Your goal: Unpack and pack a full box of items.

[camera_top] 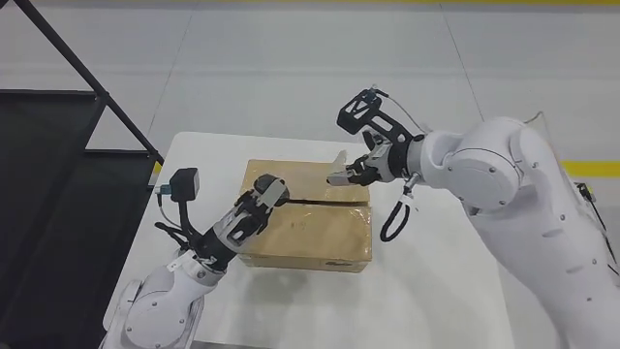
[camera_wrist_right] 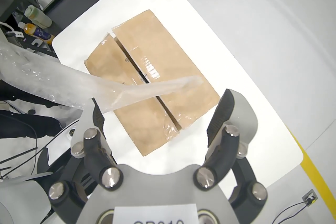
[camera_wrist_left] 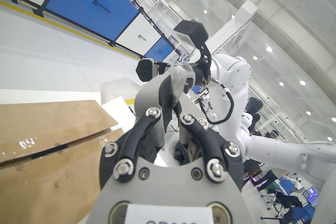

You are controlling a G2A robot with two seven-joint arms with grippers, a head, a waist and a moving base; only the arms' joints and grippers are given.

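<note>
Left arm (camera_top: 208,252) stretched forward, forearm raised. Left gripper (camera_top: 269,190) seen closed, fingers (camera_wrist_left: 153,93) pressed together at tips. Right arm (camera_top: 484,165) bent at elbow, wrist turned inward. Right gripper (camera_wrist_right: 162,101) angled downward, pads (camera_wrist_right: 220,109) held wide apart. Right gripper placed just beyond left gripper's tips, near, not touching. Black cable (camera_top: 395,221) looped behind right gripper, under wrist.
</note>
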